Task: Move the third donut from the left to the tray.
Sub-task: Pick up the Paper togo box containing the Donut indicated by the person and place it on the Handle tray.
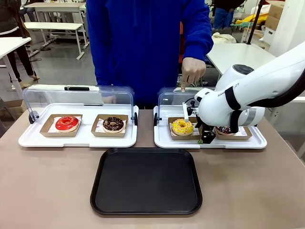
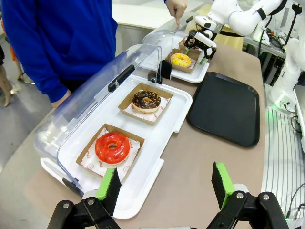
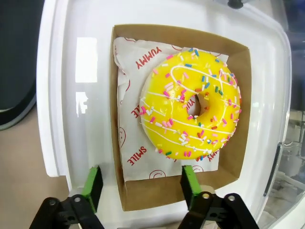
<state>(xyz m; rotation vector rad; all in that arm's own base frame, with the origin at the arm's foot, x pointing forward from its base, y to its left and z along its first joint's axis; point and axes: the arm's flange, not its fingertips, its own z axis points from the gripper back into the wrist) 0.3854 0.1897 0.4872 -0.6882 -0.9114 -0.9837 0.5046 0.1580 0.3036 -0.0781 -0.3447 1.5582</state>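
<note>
The third donut from the left (image 1: pixel 182 126) has yellow icing and sprinkles and lies on white paper in a small brown cardboard tray (image 3: pixel 236 157) on the right white tray (image 1: pixel 162 139). The right wrist view shows this yellow donut (image 3: pixel 190 112) close up. My right gripper (image 3: pixel 141 181) hangs low over the cardboard tray's near corner, jaws apart: one finger stands outside the wall, the other over the paper, and neither touches. The same right gripper (image 1: pixel 206 136) sits just right of the donut. The black tray (image 1: pixel 146 180) lies bare in front. My left gripper (image 2: pixel 167 183) is open over the table.
The left white tray (image 1: pixel 28 138) holds a red donut (image 1: pixel 67 123) and a chocolate donut (image 1: pixel 113 124). Both clear lids stand raised, and a person's hand (image 1: pixel 193 71) holds up the right one. A dark donut (image 1: pixel 224 130) sits partly hidden behind my right arm.
</note>
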